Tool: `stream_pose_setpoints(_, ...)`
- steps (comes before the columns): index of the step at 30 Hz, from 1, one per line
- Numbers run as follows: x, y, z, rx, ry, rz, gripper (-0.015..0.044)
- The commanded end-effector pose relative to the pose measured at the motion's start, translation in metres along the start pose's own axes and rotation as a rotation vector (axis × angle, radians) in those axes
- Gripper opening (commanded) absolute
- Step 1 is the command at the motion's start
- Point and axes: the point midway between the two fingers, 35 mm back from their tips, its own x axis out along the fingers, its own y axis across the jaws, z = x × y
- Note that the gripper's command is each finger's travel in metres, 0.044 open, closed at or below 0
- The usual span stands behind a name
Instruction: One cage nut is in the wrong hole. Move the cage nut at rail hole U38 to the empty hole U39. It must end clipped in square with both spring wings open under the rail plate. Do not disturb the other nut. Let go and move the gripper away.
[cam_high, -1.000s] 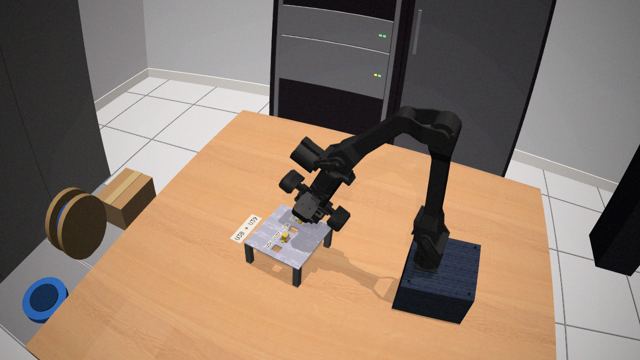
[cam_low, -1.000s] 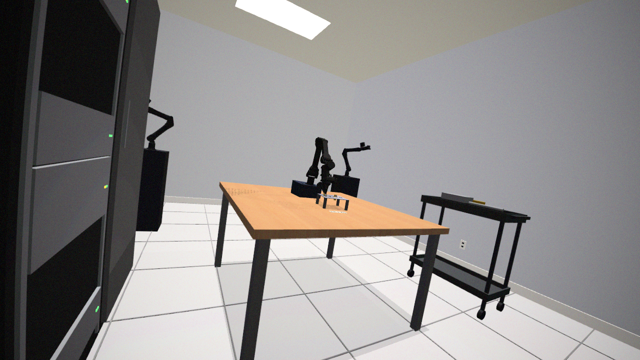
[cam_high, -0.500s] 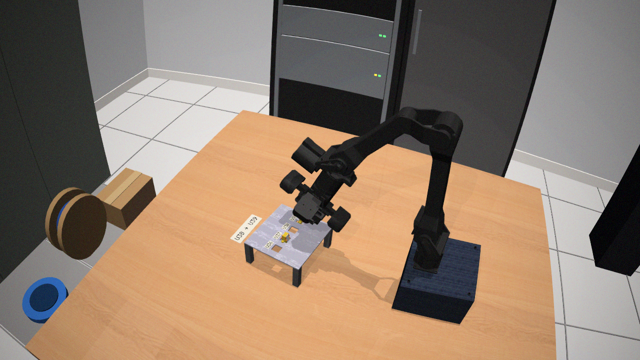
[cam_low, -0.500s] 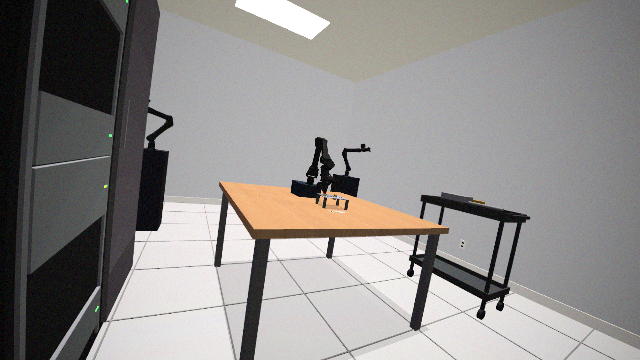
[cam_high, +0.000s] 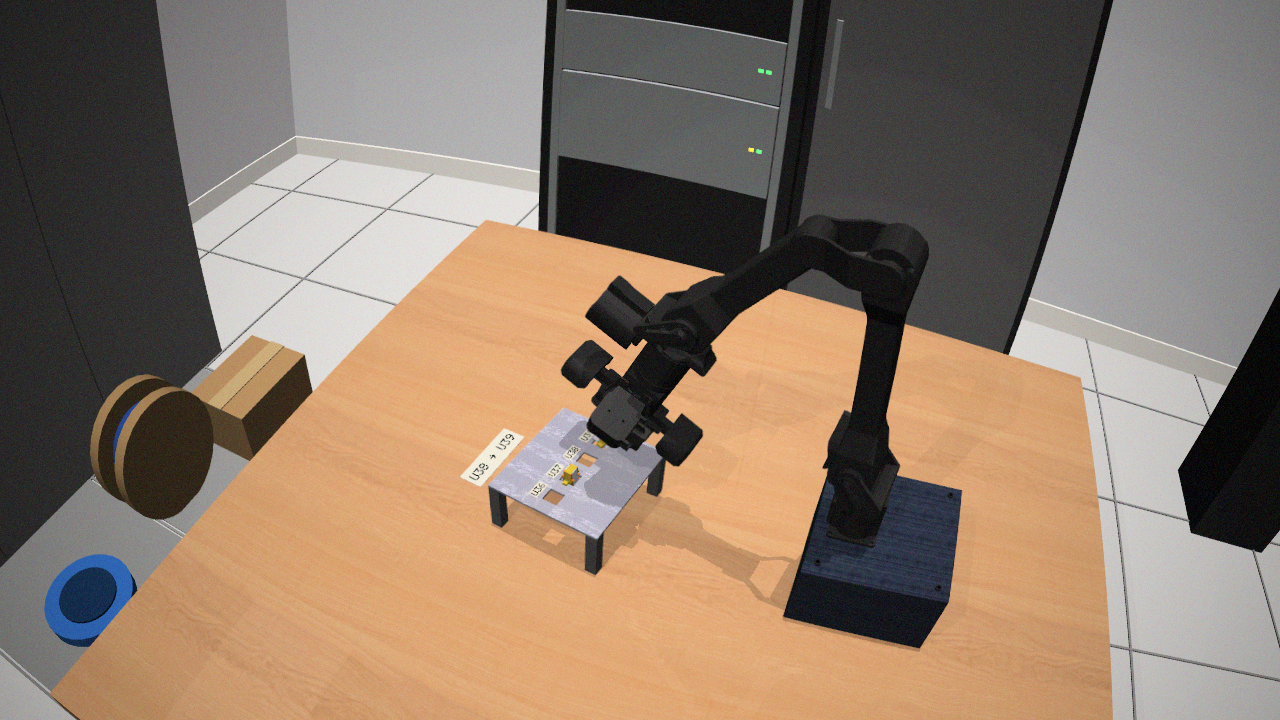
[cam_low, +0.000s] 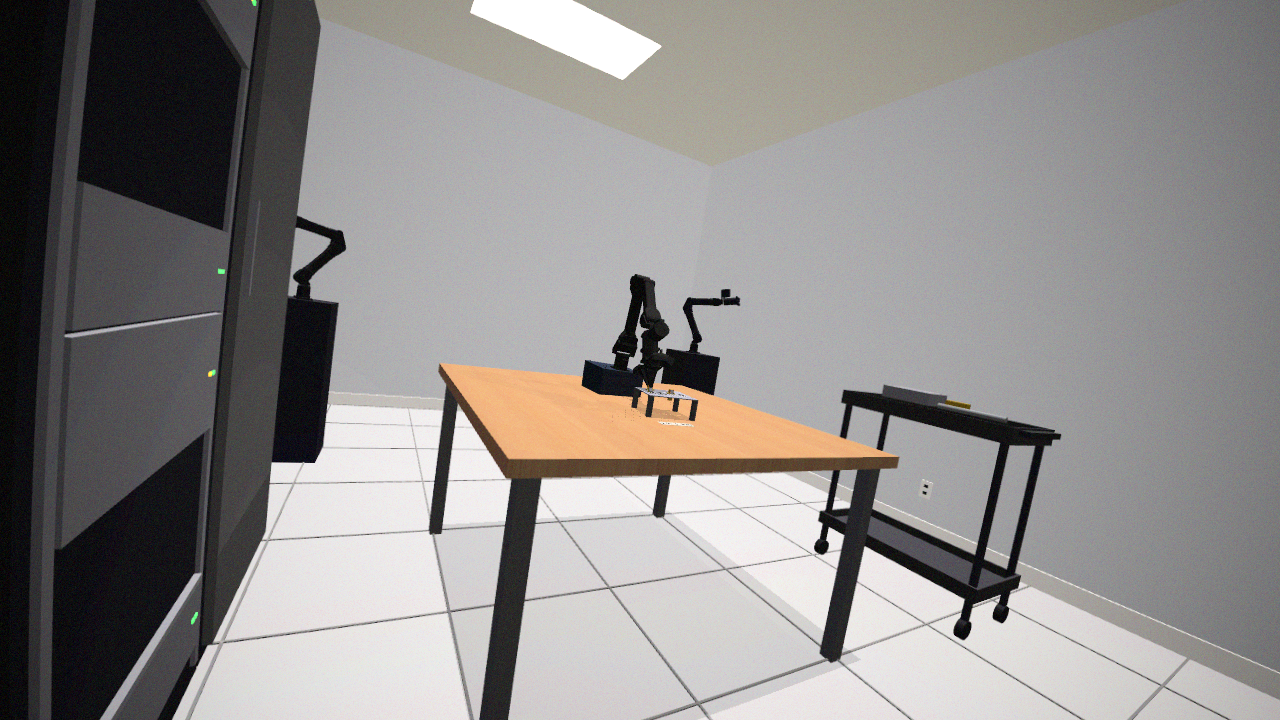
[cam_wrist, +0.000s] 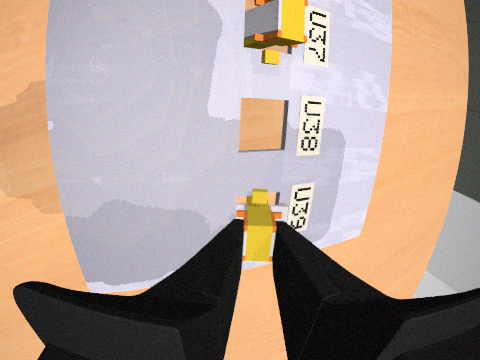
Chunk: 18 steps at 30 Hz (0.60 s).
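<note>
wooden table (cam_high: 358, 501) (cam_low: 626, 438), white tiled floor (cam_high: 358, 214) (cam_low: 358, 573), pale grey walls (cam_high: 384, 71) (cam_low: 984, 250)

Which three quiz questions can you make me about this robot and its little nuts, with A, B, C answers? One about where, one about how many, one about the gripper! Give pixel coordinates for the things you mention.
1. Which hole is the held cage nut (cam_wrist: 259, 235) at?
A) U36
B) U37
C) U39

2. How many legs of the big wooden table (cam_low: 626, 438) can you see in the exterior view?
A) Two
B) Four
C) Six

3. How is the gripper (cam_wrist: 258, 230)?
A) Wide open
B) Shut on a nut
C) Shut on nothing

Right letters:
1: C, the wrist view shows that nut at the hole beside the U39 label (cam_wrist: 301, 206).
2: B, the exterior view shows four dark legs going down to the floor.
3: B, both black fingers press the yellow nut between them in the wrist view.
</note>
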Motion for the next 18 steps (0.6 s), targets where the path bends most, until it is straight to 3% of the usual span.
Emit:
stream_pose_setpoints(1, -0.0015, 0.0002, -0.0004, 0.003, 0.004, -0.013, 0.0033)
stream_pose_setpoints(18, -0.0017, 0.0021, -0.0004, 0.003, 0.004, -0.031, 0.0033)
